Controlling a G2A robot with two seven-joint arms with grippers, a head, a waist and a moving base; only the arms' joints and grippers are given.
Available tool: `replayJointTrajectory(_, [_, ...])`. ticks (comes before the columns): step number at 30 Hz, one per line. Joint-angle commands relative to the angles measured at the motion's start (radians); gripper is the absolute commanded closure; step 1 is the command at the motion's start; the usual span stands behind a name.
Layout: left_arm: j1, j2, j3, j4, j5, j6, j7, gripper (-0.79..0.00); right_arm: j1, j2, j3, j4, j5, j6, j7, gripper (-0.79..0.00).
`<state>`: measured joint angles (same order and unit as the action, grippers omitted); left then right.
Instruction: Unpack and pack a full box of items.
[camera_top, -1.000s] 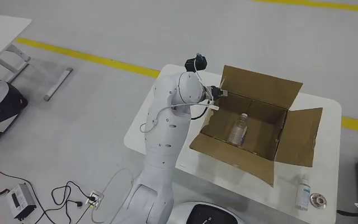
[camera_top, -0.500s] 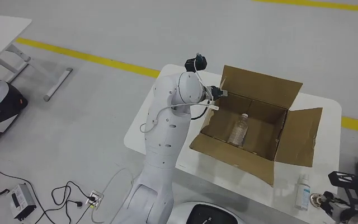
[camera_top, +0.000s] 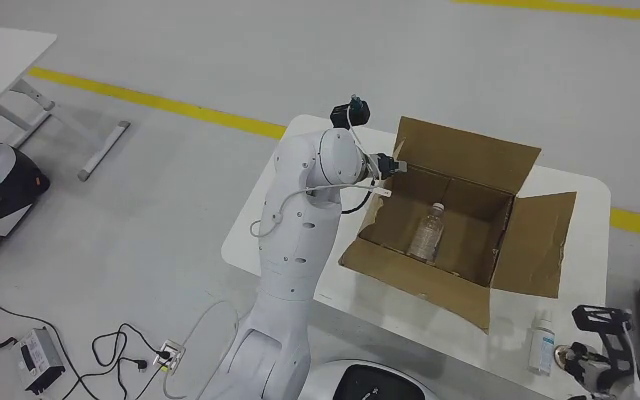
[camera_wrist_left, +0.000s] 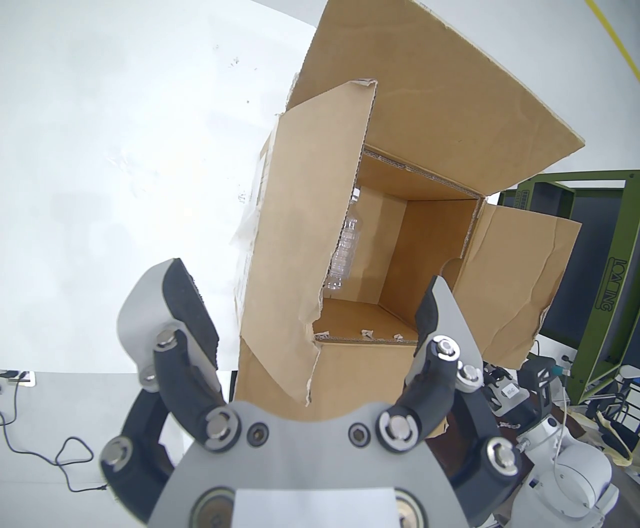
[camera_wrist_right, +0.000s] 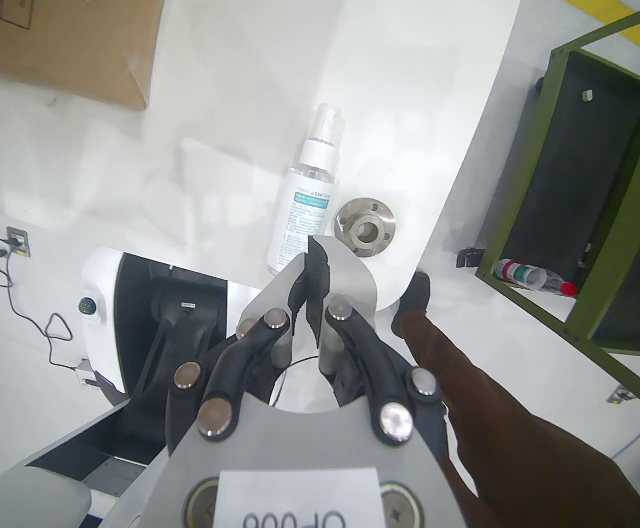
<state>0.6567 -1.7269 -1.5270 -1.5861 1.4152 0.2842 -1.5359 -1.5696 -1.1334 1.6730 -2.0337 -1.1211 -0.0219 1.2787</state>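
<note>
1. Setting: industrial hall or robotics test floor, not a home
2. Grey sealed floor, wide and open, with a yellow marking line running past on the left gripper side
3. Green metal rack standing on the floor near the right gripper
4. Loose cables and a floor socket, well apart from both grippers
5. White work table beneath the left gripper; second table's legs far off
</note>
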Motion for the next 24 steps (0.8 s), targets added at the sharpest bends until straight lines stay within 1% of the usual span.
replayJointTrajectory(1, [0.0,0.0,0.0,0.0,0.0,0.0,0.0,-0.785,0.037,-0.001,-0.035,0.025,-0.029,0.033,0.041,0.0])
replayJointTrajectory(4, [0.0,0.0,0.0,0.0,0.0,0.0,0.0,-0.785,0.095,-0.001,-0.075,0.066,-0.054,0.061,0.088,0.0])
replayJointTrajectory(7, [0.0,0.0,0.0,0.0,0.0,0.0,0.0,-0.785,0.146,-0.001,-0.106,0.1,-0.084,0.052,0.124,0.0])
replayJointTrajectory(8, [0.0,0.0,0.0,0.0,0.0,0.0,0.0,-0.785,0.161,0.0,-0.113,0.116,-0.087,0.052,0.135,-0.046])
replayJointTrajectory(9, [0.0,0.0,0.0,0.0,0.0,0.0,0.0,-0.785,0.176,0.0,-0.119,0.133,-0.086,0.048,0.148,-0.071])
replayJointTrajectory(11, [0.0,0.0,0.0,0.0,0.0,0.0,0.0,-0.785,0.205,0.0,-0.127,0.165,-0.089,0.046,0.16,-0.08])
replayJointTrajectory(13, [0.0,0.0,0.0,0.0,0.0,0.0,0.0,-0.785,0.224,0.0,-0.14,0.187,-0.101,0.036,0.166,-0.126])
replayJointTrajectory(15, [0.0,0.0,0.0,0.0,0.0,0.0,0.0,-0.785,0.24,0.0,-0.148,0.207,-0.102,0.036,0.169,-0.234])
replayJointTrajectory(17, [0.0,0.0,0.0,0.0,0.0,0.0,0.0,-0.785,0.253,0.001,-0.156,0.221,-0.11,0.034,0.174,-0.277])
replayJointTrajectory(18, [0.0,0.0,0.0,0.0,0.0,0.0,0.0,-0.785,0.259,0.001,-0.165,0.231,-0.108,0.021,0.183,-0.326])
replayJointTrajectory(19, [0.0,0.0,0.0,0.0,0.0,0.0,0.0,-0.785,0.267,0.001,-0.174,0.242,-0.112,0.009,0.186,-0.425])
replayJointTrajectory(20, [0.0,0.0,0.0,0.0,0.0,0.0,0.0,-0.785,0.274,0.0,-0.175,0.255,-0.124,0.026,0.179,-0.406])
replayJointTrajectory(21, [0.0,0.0,0.0,0.0,0.0,0.0,0.0,-0.785,0.279,-0.001,-0.183,0.265,-0.128,0.035,0.175,-0.351])
replayJointTrajectory(22, [0.0,0.0,0.0,0.0,0.0,0.0,0.0,-0.785,0.283,-0.002,-0.191,0.272,-0.124,0.034,0.174,-0.345])
replayJointTrajectory(24, [0.0,0.0,0.0,0.0,0.0,0.0,0.0,-0.785,0.291,-0.003,-0.203,0.284,-0.124,0.031,0.174,-0.363])
